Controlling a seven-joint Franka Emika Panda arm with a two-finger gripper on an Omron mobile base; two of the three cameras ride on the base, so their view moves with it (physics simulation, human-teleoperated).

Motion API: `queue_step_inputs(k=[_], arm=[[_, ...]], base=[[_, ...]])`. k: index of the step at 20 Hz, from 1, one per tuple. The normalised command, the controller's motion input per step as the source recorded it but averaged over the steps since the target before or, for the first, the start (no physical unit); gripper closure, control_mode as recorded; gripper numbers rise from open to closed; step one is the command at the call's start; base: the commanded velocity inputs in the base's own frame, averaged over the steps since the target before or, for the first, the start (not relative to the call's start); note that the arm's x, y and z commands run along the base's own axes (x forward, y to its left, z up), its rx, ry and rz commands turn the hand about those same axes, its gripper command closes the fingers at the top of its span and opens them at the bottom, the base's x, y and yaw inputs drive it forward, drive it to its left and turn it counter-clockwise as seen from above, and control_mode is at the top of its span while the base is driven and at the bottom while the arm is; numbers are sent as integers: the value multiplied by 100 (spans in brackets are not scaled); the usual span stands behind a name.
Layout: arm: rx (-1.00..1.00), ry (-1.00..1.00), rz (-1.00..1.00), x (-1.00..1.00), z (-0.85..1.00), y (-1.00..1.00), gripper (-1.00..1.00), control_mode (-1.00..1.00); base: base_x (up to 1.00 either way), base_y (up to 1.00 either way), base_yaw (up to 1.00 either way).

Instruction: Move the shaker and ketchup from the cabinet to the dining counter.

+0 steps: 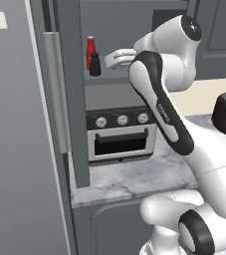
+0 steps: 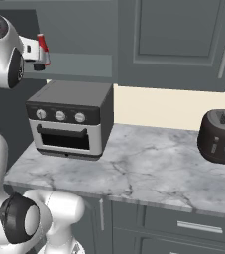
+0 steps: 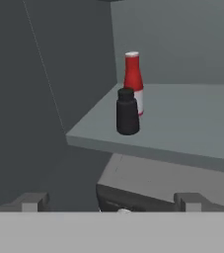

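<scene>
Hand view shows the two things of the task in the upper middle of the frame: the black shaker point(image 3: 128, 112) stands upright near the front edge of the cabinet shelf point(image 3: 192, 123), and the red ketchup point(image 3: 132, 79) stands upright just behind it, so close that I cannot tell if they touch. Both are on the left part of the shelf, close to the inner wall of the cabinet point(image 3: 59, 64). Because the shaker is in front, it seems the natural one to take first; the bottle behind it is partly covered by it from this side.

The two finger tips point(image 3: 33, 201) of the hand point(image 3: 113, 202) rise at the bottom of the frame, far apart from each other and with nothing between them. The hand is fully spread and holds nothing. It looks along the shelf from a little above and in front, which I judge to be the line-up before the reach; the shaker is not yet between the fingers.

In the left base view the same pair stands in the upper middle, the ketchup point(image 1: 90, 50) behind the shaker point(image 1: 95, 64), and the hand point(image 1: 115, 59) is just to the right of them, at the same height. Below the shelf the toaster oven point(image 1: 119, 134) sits on the marble worktop point(image 1: 134, 182).

In the right base view the hand point(image 2: 34, 55) is in the upper left, with the ketchup point(image 2: 43, 43) showing beside it. Neither thing has been moved to the dining counter, so the task is at its beginning, in my judgement.
</scene>
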Motion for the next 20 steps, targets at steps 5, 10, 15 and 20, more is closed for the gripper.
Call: queue_step_inputs(k=[5, 10, 15, 20], arm=[[0, -8, 1, 38, -20, 26, -100, -100], [0, -11, 0, 47, -17, 9, -100, -100], [0, 0, 0, 50, -9, 3, -100, -100], [2, 1, 0, 56, 0, 10, -100, -100]], base=[[0, 0, 0], [0, 0, 0], [0, 0, 0], [0, 0, 0]])
